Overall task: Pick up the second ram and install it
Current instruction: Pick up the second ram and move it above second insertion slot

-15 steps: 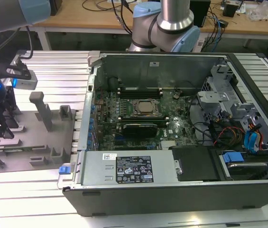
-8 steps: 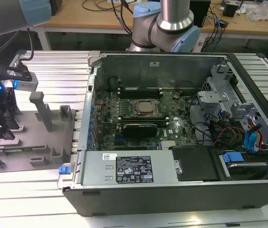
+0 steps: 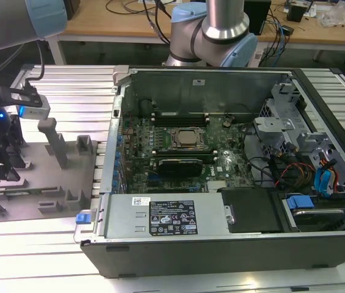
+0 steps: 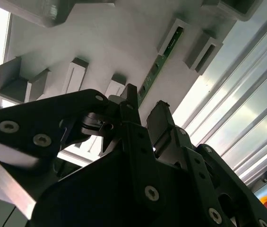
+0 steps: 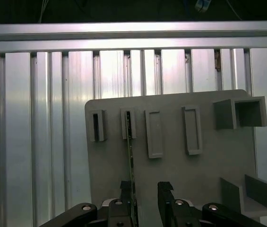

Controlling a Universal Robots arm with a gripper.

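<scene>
Spread open, the hand [image 5: 145, 187] is set astride the ram [image 5: 130, 142], stood on edge in the fixture [image 5: 209, 165] for grasping.

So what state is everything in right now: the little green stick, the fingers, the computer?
second ram: standing on edge in a slot of the grey fixture plate, not lifted.
fingers: open, down at the ram's end, not clamped.
computer case: lying flat, side panel off, board exposed.

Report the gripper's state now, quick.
Gripper: open, clamping nothing; its tips sit at the second ram, which stands on edge in a slot of the grey fixture plate.
</scene>
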